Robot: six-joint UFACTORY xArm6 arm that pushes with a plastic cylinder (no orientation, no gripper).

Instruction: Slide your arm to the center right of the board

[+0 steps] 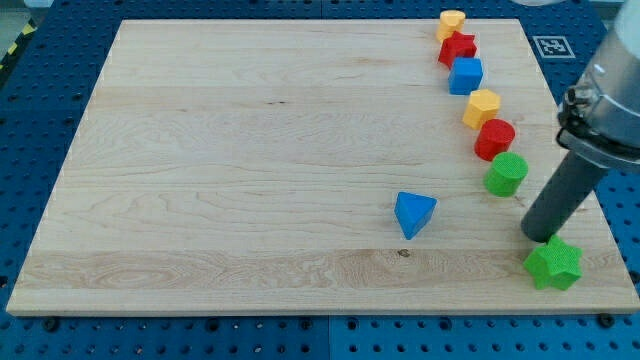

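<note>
My tip rests on the wooden board near its lower right corner, just above the green star and almost touching it. The green cylinder lies up and to the left of the tip. Above it a curved line of blocks runs toward the view's top: red cylinder, yellow hexagon, blue cube, red star, yellow heart. A blue triangle sits alone to the left of the tip.
The board lies on a blue perforated table. The arm's grey body hangs over the board's right edge. A fiducial tag lies beyond the top right corner.
</note>
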